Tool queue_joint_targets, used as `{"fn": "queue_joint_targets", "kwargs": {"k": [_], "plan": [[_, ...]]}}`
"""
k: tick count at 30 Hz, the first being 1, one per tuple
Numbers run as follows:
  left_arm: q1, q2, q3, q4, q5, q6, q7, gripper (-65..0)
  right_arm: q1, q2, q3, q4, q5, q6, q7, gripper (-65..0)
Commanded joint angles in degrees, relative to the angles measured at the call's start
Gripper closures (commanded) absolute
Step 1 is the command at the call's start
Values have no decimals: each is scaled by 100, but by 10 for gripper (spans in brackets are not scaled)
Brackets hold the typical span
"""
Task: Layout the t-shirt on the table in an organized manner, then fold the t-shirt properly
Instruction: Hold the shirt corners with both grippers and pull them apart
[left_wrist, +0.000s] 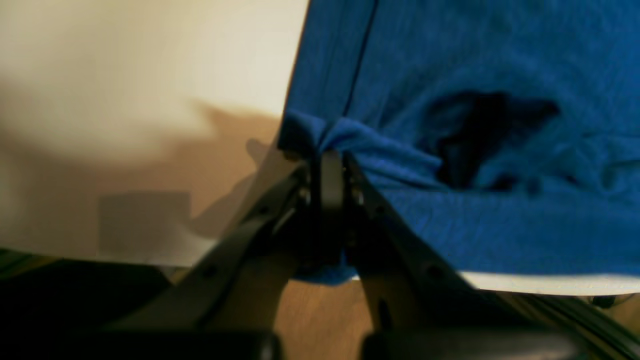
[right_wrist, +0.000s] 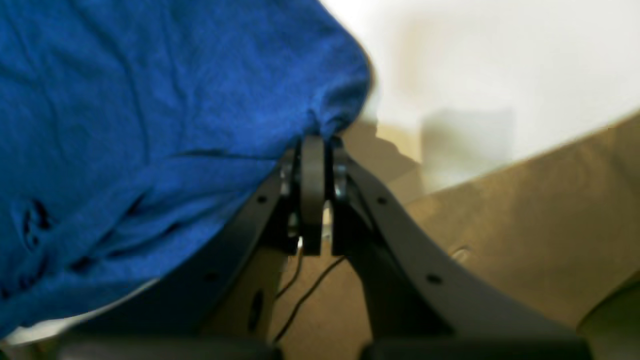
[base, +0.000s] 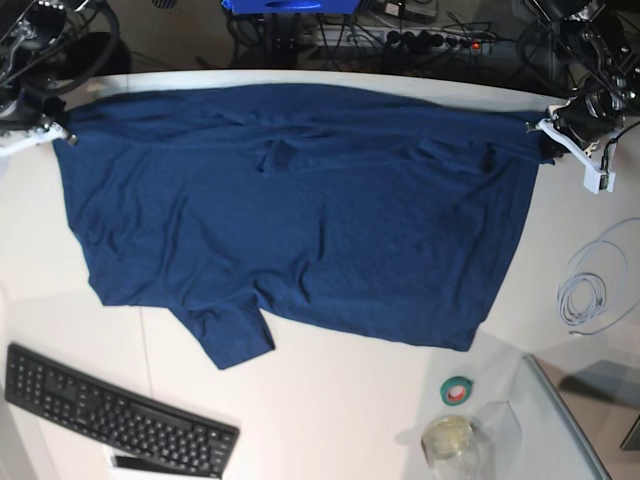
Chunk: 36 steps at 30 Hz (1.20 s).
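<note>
Navy cotton, one t-shirt (base: 300, 210), lies spread across the far half of the one white table (base: 330, 400), creased near the middle, with a short sleeve pointing toward the single black keyboard (base: 110, 415). Two grippers hold it at opposite far corners. The left gripper (left_wrist: 327, 150) is clamped tight on a bunched corner of the t-shirt near the table edge; the right gripper (right_wrist: 314, 137) is pinched closed on the other corner. One green tape roll (base: 459, 391), one coiled white cable (base: 585, 300) and one clear jar (base: 450, 438) sit beyond the t-shirt's hem.
</note>
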Motion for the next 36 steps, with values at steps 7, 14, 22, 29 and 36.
{"fn": "queue_joint_targets", "kwargs": {"k": [7,14,22,29,36], "plan": [[-369,-94,-26,26,-37,-8,43,0,527,188,-138,-229,47,-497,87,-3],[-870,-94,-34,-695,-46,-8,43,0,1010,452,-147,-1126,47,-593,96,-3],[-1432,-94,-395,-1398,-46,-8,43,0,1160,716,-147,-1829,47,-602,421,-3],[-1766,-94,-826,-1266,-46,-8,835,0,1160,742,-156,-1988,47,-602,535,-3],[-1766,143,-852,-660,-46,-8,1371,0,1160,751,-156,-1988,47,-602,535,-3]]}}
